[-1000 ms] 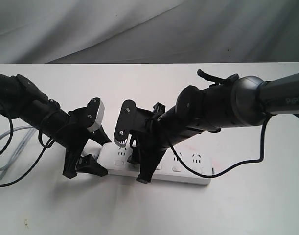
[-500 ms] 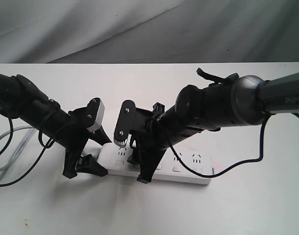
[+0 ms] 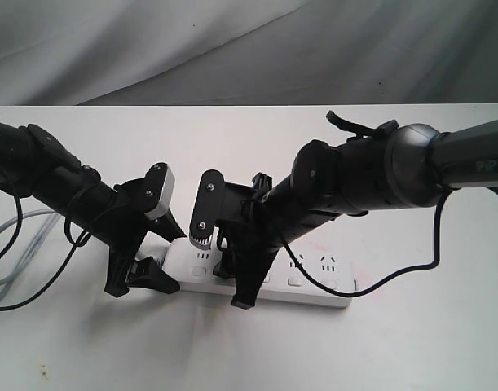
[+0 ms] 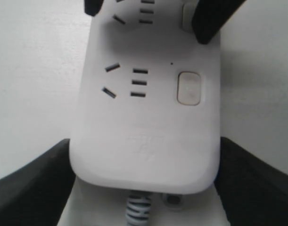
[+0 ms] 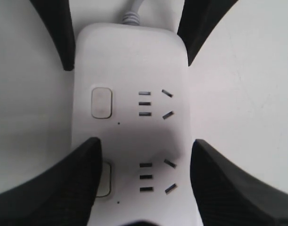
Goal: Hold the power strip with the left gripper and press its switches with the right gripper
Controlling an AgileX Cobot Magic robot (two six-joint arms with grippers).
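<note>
Your strip [image 3: 314,281] lies flat on the table [image 3: 257,350], running across the exterior view with its cord [image 5: 132,12] end toward the left arm. The left gripper [image 3: 169,261] is clamped across that end, a finger against each long side. Its wrist view shows the contact, which the exterior view partly shows too. Just beside it, the right gripper [image 3: 222,269] straddles the strip with jaws spread wide, holding nothing. From outside you see some sockets and switches beside the arms. The right wrist view shows the first switch [image 5: 101,102] uncovered and one black finger [image 5: 63,188] overlapping the second switch [image 5: 103,181]. Whether it presses down you cannot tell.
</note>
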